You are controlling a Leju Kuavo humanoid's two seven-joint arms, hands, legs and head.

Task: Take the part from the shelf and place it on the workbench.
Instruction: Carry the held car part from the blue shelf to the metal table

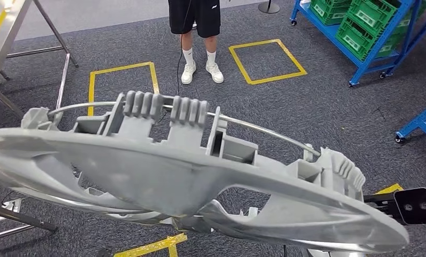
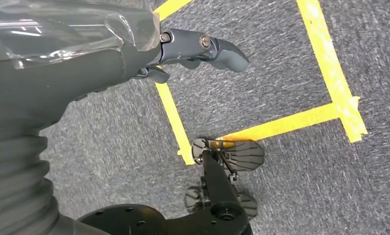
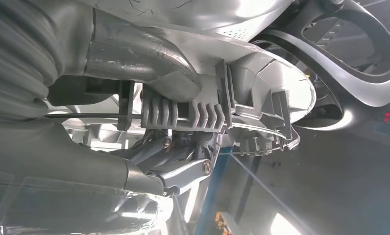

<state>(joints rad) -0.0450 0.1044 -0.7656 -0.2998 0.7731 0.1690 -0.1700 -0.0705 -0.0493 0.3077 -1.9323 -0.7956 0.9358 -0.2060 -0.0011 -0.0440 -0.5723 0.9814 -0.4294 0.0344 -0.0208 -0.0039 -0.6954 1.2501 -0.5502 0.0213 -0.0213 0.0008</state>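
Observation:
The part (image 1: 162, 171) is a large grey moulded plastic piece with ribbed clips and a thin metal rod along its far edge. It hangs tilted close below my head camera, above the carpet. In the right wrist view my right hand (image 3: 173, 166) grips the part (image 3: 203, 73) from beneath, its fingers pressed against the ribbed clips. The head view hides that hand's fingers behind the part. My left hand (image 2: 183, 49) hangs over the floor with its thumb stretched out and nothing in it.
A person (image 1: 197, 32) in black shorts and white shoes stands ahead between two yellow tape squares (image 1: 122, 80). A blue rack with green crates (image 1: 371, 27) stands at the far right. A metal frame (image 1: 18, 32) stands at the far left.

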